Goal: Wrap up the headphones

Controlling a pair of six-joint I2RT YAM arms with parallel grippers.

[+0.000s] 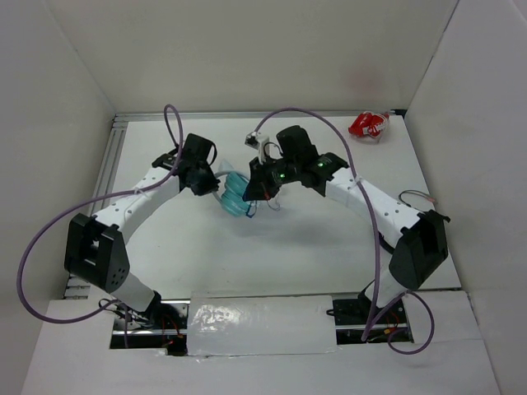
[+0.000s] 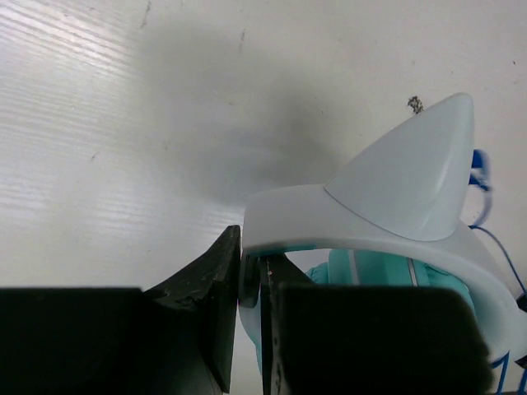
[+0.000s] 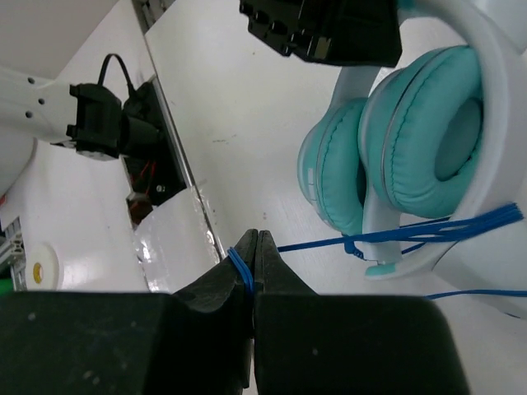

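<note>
The headphones (image 1: pixel 235 196) hang above the table's middle, with round teal ear cups (image 3: pixel 428 136), a white headband (image 2: pixel 362 220) and a pointed ear (image 2: pixel 416 169). My left gripper (image 2: pixel 251 276) is shut on the end of the headband and holds the headphones up. My right gripper (image 3: pixel 254 247) is shut on the thin dark-blue cord (image 3: pixel 395 234), which runs taut from its fingertips to the headband, where several strands lie across it. In the top view the right gripper (image 1: pixel 257 191) sits just right of the ear cups and the left gripper (image 1: pixel 216 184) just left of them.
A small red and white object (image 1: pixel 368 124) lies at the far right corner. White walls enclose the table on three sides. A taped plastic sheet (image 1: pixel 262 325) covers the near edge between the arm bases.
</note>
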